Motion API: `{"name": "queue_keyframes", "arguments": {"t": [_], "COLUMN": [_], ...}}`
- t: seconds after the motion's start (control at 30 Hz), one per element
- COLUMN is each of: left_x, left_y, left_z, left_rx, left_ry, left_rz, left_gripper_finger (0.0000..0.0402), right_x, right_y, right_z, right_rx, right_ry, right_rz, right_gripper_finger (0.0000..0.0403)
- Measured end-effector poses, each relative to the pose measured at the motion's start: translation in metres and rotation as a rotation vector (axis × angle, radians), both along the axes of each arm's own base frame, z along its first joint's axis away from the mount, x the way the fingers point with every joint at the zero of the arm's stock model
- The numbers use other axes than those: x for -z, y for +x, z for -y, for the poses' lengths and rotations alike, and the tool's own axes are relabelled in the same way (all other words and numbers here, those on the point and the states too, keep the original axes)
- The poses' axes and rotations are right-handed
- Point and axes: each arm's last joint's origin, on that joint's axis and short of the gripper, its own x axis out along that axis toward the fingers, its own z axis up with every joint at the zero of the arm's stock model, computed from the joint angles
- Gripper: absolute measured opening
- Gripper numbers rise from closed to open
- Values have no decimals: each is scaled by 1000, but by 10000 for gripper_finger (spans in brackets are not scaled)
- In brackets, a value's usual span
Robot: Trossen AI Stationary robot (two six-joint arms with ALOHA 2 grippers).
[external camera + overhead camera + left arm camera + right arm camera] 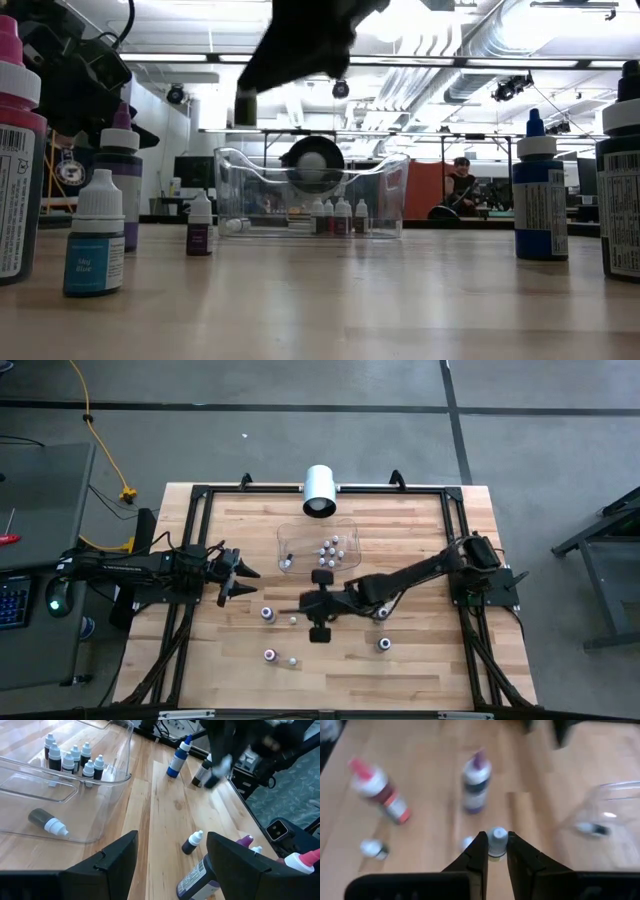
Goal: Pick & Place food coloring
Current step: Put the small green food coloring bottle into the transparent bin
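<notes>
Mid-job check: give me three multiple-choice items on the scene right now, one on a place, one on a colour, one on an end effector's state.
1. Where is the lying bottle relative to the tray? A beside it; B inside it; C on its rim.
2. What colour is the cap of the held bottle in the right end effector? A blue; B red; C white.
3. The left end effector is: A open and empty; B shut on a bottle; C shut and empty.

Answers: 1 B, the left wrist view shows it resting on the tray's floor, apart from the upright cluster. 2 C, the right wrist view shows a white cap pinched between the fingers. 3 A, its fingers stand wide apart with nothing between them.
</notes>
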Motion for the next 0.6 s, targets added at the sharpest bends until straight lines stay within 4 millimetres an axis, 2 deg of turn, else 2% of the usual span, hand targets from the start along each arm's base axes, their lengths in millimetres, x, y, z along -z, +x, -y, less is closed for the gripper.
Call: {"name": "queue_keyframes", "arguments": {"t": [0.13, 0.27, 0.6], "left_x": [0, 0, 0], "left_y": [0, 0, 0], "left_z": [0, 0, 0], "left_rx": [0, 0, 0], "left_ry": [0, 0, 0], "left_rz": [0, 0, 0], "left_gripper_finger": [234, 234, 234], "right_x": [-26, -40, -31], "right_y": [4, 9, 11], "right_z": [17, 37, 92], "right_rx": [107, 198, 406], "right_ry": [-10, 9, 61], "right_rz": [3, 37, 15], "right_gripper_finger": [47, 44, 46]}}
